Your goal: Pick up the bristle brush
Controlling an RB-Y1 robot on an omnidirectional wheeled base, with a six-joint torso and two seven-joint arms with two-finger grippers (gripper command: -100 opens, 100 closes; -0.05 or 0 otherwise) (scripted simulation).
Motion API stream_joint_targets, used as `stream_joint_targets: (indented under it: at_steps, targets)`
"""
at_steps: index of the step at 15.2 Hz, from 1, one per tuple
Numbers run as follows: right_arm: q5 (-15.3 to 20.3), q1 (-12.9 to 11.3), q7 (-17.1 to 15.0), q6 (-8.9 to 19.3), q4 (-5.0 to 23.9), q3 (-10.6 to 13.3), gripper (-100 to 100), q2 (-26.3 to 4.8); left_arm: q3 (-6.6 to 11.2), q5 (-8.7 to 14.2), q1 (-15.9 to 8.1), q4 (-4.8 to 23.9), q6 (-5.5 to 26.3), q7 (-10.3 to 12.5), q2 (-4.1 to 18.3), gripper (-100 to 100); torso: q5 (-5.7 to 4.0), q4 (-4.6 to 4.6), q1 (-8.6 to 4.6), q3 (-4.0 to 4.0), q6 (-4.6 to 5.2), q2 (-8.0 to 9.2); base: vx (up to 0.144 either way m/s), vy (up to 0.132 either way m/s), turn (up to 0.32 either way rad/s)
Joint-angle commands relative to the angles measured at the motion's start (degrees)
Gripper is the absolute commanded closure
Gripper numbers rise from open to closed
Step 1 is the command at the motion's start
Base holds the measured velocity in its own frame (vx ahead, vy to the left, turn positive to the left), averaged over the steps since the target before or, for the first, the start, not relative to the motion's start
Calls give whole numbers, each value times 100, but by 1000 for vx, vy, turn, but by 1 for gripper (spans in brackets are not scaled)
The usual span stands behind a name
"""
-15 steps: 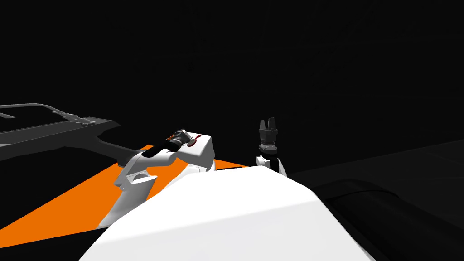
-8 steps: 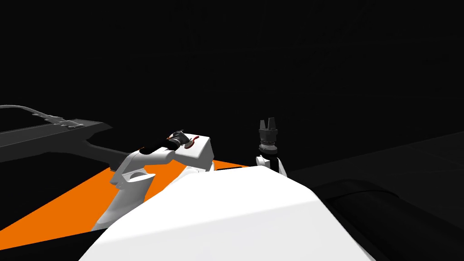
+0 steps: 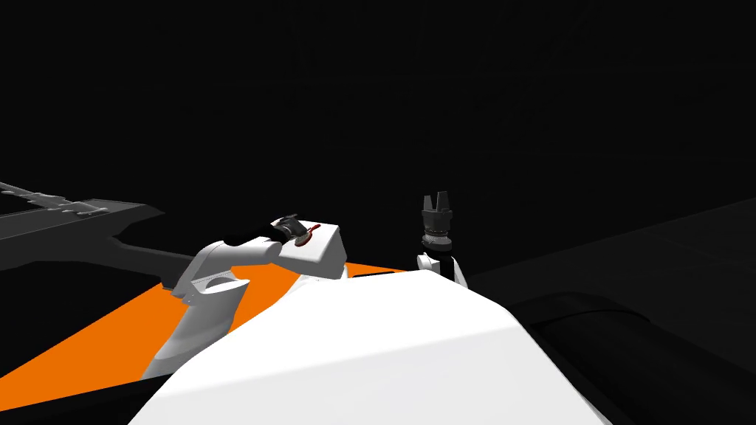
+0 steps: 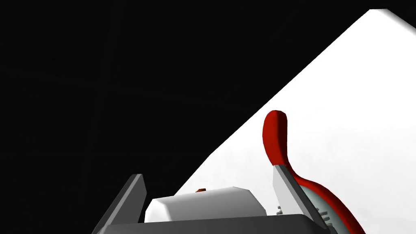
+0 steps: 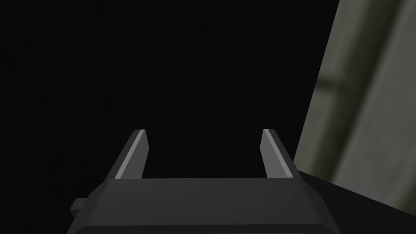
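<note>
The bristle brush [image 4: 277, 134] has a red curved handle and a pale, bristled head [image 4: 321, 205]. It lies on a white box-like stand [image 3: 325, 247], where it shows as a small red mark [image 3: 308, 232]. My left gripper [image 4: 208, 171] is open low over the stand [image 4: 349, 101]. The brush lies just outside the gap, its neck behind one finger [image 4: 286, 189]. A white rounded block [image 4: 203, 203] sits between the fingers. From the head, the left gripper [image 3: 290, 226] is at the stand's left edge. My right gripper [image 3: 437, 198] points up, open and empty [image 5: 205, 132].
An orange floor patch [image 3: 96, 336] spreads below the left arm. A dark grey piece of furniture [image 3: 81, 214] runs along the left. A black area surrounds the stand. A grey-beige panel [image 5: 365, 101] stands beside the right gripper.
My left forearm has swung left and lower while the gripper has edged onto the stand beside the brush. The dark furniture has slid left in the head view. The right arm is still.
</note>
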Motion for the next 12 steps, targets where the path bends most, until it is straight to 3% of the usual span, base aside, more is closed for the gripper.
stream_joint_targets:
  at_steps: [1,2,5,6,9,10,12]
  targets:
    - [0,0,0,0,0,0,0,0,8,17,-14,15,185,24,6,-100,0,0,0,0,0,0,13,1,-6]
    - [0,0,0,0,0,0,0,0,80,125,-94,14,396,182,49,-100,0,0,0,1,-1,2,19,-3,-99]
    - [0,0,0,0,0,0,0,0,80,125,-94,14,607,182,49,-100,0,0,0,0,0,0,17,1,-47]
    - [0,0,0,0,0,0,0,0,150,229,-170,13,809,333,88,-100,0,0,1,1,-1,2,20,1,-76]
    - [0,0,0,0,0,0,0,0,150,229,-170,13,1025,333,88,-100,0,0,0,0,0,1,17,2,-51]
    - [0,0,0,0,0,0,0,0,216,328,-243,13,1224,477,123,-100,0,0,1,1,-1,3,17,2,-86]
    - [0,0,0,0,0,0,0,0,216,328,-243,13,1438,477,123,-100,0,0,1,0,1,0,21,3,-65]
